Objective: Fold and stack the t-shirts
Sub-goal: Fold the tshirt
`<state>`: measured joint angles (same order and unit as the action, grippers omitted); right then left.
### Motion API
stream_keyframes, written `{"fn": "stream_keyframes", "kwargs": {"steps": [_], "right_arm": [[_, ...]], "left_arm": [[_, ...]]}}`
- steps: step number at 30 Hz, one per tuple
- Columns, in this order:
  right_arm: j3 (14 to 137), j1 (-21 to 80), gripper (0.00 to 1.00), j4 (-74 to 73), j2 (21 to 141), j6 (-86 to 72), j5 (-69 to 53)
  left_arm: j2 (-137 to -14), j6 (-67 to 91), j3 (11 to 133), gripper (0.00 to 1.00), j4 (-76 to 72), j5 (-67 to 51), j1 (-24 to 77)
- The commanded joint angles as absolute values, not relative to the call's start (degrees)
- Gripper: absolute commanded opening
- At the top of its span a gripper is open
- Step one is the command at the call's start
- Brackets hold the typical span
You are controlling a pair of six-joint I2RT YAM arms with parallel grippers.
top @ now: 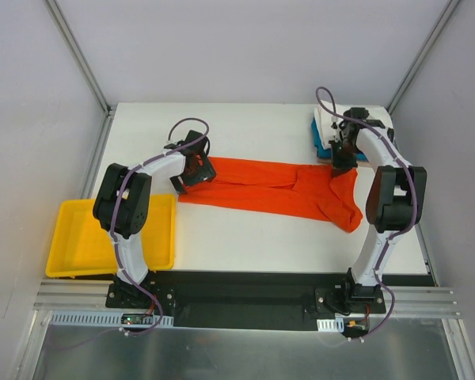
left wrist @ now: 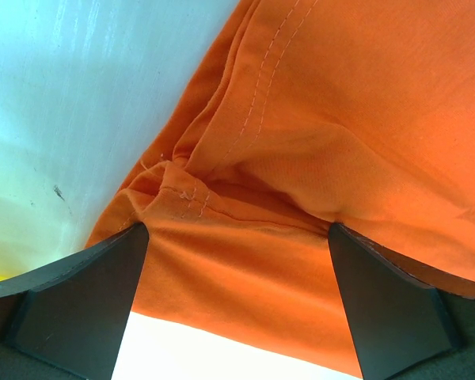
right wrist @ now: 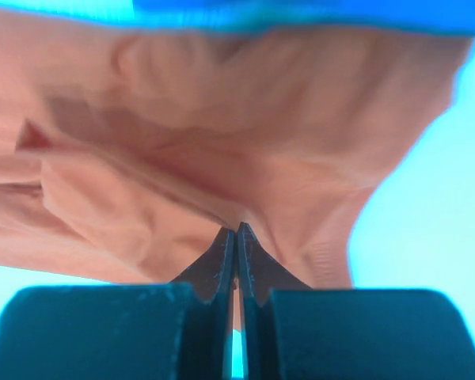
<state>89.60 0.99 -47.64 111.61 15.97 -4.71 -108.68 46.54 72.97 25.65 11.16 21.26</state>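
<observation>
The orange-red t-shirt (top: 261, 186) lies stretched in a long band across the table from left to right. My left gripper (top: 196, 170) is at its left end, open, with its fingers wide apart over the bunched hem (left wrist: 317, 119); in the left wrist view the gripper (left wrist: 237, 229) holds nothing. My right gripper (top: 342, 158) is shut on a fold of the orange-red t-shirt (right wrist: 182, 158) at its right end, the tips (right wrist: 236, 228) pinching cloth. A white t-shirt (top: 332, 119) lies on a teal-blue t-shirt (top: 321, 148) at the back right; the teal-blue one (right wrist: 301, 16) shows as a blurred band.
A yellow plastic tray (top: 71, 237) sits at the front left beside the left arm's base. Grey walls stand close on three sides of the white table (top: 245, 241).
</observation>
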Motion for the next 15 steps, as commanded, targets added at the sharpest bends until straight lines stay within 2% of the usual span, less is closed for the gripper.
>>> {"fn": "stream_keyframes", "kwargs": {"steps": [1, 4, 10, 13, 15], "right_arm": [[97.4, 1.1, 0.01, -49.9, 112.5, 23.2, 3.4], [101.4, 1.3, 0.01, -51.9, 114.7, 26.2, 6.1], [104.7, 4.0, 0.1, -53.2, 118.6, 31.7, 6.7], [105.6, 6.2, 0.15, -52.8, 120.2, 33.0, 11.0], [106.0, 7.0, 0.25, -52.4, 120.6, 33.4, 13.3]], "left_arm": [[-108.8, 44.4, 72.0, 0.99, 29.2, 12.1, 20.5], [-108.7, 43.8, 72.2, 1.0, 29.4, 11.5, 20.4], [-107.8, 42.8, 71.7, 0.99, 29.4, 10.7, 20.5], [-107.1, 42.5, 71.3, 0.99, 29.4, 10.3, 20.5], [-106.8, 42.1, 71.0, 0.99, 29.4, 9.6, 20.5]]}}
